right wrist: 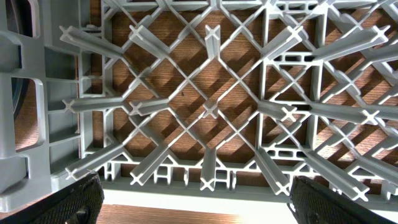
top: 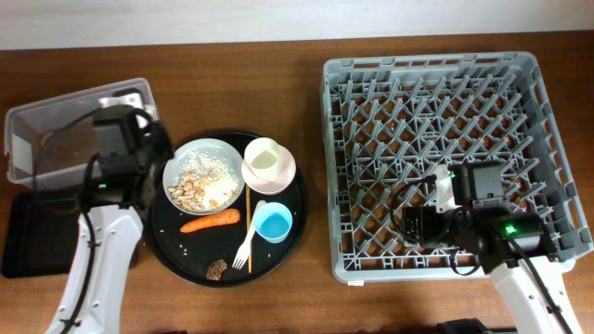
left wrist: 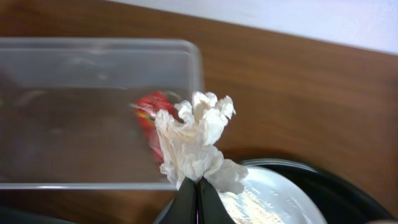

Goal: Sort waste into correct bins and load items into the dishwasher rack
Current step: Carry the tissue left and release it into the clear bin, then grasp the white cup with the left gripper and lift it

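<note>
from my remote desk i took the round black tray (top: 172,246) as my reference for everything.

the left gripper (left wrist: 199,186) was just beyond the tray's left rim, over the near corner of the clear tub (left wrist: 99,42). its two fingers were pressed together and pinched the lower end of the small white crumpled tissue (left wrist: 196,140), which stood up above them. behind the tissue, inside the tub, i saw the red crinkled wrapper (left wrist: 149,115). the shallow black tray (top: 23,232) lay to the left of the round tray, in front of the tub.

on the round tray were the plate (top: 184,160) with the rice-like scraps (top: 206,176) at the back left, the bowl (top: 286,169) with the cream-white cup (top: 264,156) in it at the back right, the carrot (top: 210,221) in the middle, the light-blue cup (top: 273,222) on the right side, the white fork (top: 247,243) just beside this cup, and the brown lump (top: 217,268) at the front edge.

the dishwasher rack (top: 445,65) stood to the right of the round tray, apart from it. the right gripper (right wrist: 196,199) hung over the rack's front part with its fingers spread wide, holding nothing; below it i saw only pegs.
</note>
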You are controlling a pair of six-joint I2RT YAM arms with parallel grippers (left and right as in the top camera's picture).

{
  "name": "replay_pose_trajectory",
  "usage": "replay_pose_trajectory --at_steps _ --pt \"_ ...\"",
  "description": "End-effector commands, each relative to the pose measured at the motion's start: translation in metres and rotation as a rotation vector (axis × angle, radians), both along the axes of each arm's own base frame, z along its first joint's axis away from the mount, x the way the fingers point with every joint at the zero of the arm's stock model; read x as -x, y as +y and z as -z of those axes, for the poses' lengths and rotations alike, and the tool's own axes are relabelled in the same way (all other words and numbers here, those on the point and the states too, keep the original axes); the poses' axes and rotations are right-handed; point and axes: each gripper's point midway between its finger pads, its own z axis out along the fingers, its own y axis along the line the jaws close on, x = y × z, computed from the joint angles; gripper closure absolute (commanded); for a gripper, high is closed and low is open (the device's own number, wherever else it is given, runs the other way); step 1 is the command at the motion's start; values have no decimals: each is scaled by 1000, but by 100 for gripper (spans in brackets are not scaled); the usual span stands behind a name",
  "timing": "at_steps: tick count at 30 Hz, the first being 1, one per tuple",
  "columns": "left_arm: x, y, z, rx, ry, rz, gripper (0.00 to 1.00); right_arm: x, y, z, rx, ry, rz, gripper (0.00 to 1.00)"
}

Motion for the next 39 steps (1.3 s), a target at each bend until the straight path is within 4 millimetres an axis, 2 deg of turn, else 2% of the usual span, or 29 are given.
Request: replay_pose_trajectory --at_steps 1,3,4,6,8,13,16,17,28,30,32,34,35,37,39 --pt "-4 44 5 -37 -7 -125 100 -4 0 -6 8 -19 -7 1" --pt "-9 60 15 -37 -5 -158 99 -4 0 -6 8 -19 -7 1" --pt "-13 67 22 -36 -1 -173 94 -4 0 -6 8 -19 -7 1" --pt "-18 76 34 -35 8 -190 68 -4 0 -6 8 -19 -7 1" --pt "-21 79 43 -34 18 -193 52 -4 0 -6 8 -19 -7 1" --pt "-27 79 35 -37 -22 -189 46 -4 0 -6 8 -19 -7 1" --pt "-32 60 28 11 -46 -107 47 -4 0 -6 8 -18 -7 1" --pt "-32 59 27 10 -48 -106 47 -4 0 -6 8 -18 -7 1" --pt "-32 61 25 1 -54 -118 45 -3 1 -6 5 -15 -9 1" --pt "-31 50 33 41 -24 -69 47 -3 1 -6 5 -15 -9 1" --pt "-30 33 39 92 -2 -1 55 -3 1 -6 5 -15 -9 1" --pt "-32 0 42 166 10 120 57 -3 1 -6 5 -14 -9 1" --pt "-32 -30 44 222 25 220 57 -3 1 -6 5 -14 -9 1" --pt "-27 -70 48 262 58 327 57 -3 1 -6 5 -15 -9 1" --pt "-22 -98 52 266 89 387 55 -3 1 -6 5 -14 -9 1"
